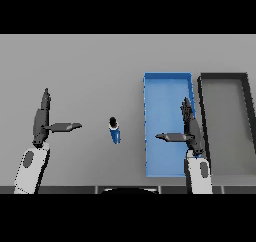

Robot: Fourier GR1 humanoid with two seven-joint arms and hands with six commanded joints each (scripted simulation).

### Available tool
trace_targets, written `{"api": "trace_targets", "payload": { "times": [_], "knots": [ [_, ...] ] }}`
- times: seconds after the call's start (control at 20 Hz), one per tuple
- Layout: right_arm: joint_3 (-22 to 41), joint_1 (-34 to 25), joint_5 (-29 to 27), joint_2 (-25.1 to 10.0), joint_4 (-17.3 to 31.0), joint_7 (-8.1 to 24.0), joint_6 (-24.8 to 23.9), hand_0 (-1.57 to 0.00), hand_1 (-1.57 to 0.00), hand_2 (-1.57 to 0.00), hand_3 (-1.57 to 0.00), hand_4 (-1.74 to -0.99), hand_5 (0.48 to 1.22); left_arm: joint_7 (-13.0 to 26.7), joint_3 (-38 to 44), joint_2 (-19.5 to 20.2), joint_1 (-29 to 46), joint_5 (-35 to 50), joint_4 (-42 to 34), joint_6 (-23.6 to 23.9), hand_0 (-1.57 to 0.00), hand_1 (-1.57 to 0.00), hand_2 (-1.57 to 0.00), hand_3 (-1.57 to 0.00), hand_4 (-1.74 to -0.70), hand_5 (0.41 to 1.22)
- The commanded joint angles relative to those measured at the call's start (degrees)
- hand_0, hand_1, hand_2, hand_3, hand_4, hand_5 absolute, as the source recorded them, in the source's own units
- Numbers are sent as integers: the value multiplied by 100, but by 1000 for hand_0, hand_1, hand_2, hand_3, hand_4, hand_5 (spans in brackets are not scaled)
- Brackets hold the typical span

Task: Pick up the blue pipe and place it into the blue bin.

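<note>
From my seat at the controls I see a plain grey tabletop (90, 66) filling most of the head view; its surface is flat and uniform, and a dark strip with pale lines shows beyond its near edge.

I count one blue pipe (114, 130), one blue bin (168, 78) and one dark bin (223, 77). The blue pipe is a short piece with a black end cap on the far side, lying on the bare tabletop near the middle, between my two hands and well short of the blue bin's left wall. The blue bin is a long rectangular tray on the right half of the tabletop, its long side running away from me. The dark bin has black walls and a grey floor and sits just beside the blue bin on its right, parallel to it.

My left hand (41, 122) hovers over the left side of the tabletop, fingers straight and pointing away from me, thumb stuck out toward the pipe, holding nothing. My right hand (191, 130) hangs over the right part of the blue bin, close to the wall next to the dark bin, fingers likewise straight, thumb spread to the left, also holding nothing.
</note>
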Motion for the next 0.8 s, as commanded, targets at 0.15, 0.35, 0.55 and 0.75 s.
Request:
{"api": "trace_targets", "payload": {
  "times": [0.15,0.35,0.55,0.75],
  "knots": [
    [-5,-28,-1,-1,21,13,-8,1,1,1,1,-1225,617,-34,7,-3,-26,1,24,-5,1,1,1,1,-1074,591],
    [390,293,483,-403,-356,-454,271,1,1,1,1,-1224,618,-415,-295,716,-23,82,-19,-1309,1,1,1,1,-1073,590],
    [633,514,849,-614,-644,-303,330,1,1,1,1,-1215,618,-547,-383,1131,-17,198,-28,-2029,1,1,1,1,-1078,591],
    [630,458,988,-645,-690,-110,213,1,1,1,1,-1185,597,-643,-452,1184,33,245,-118,-2230,1,1,1,1,-1086,605]
  ]
}}
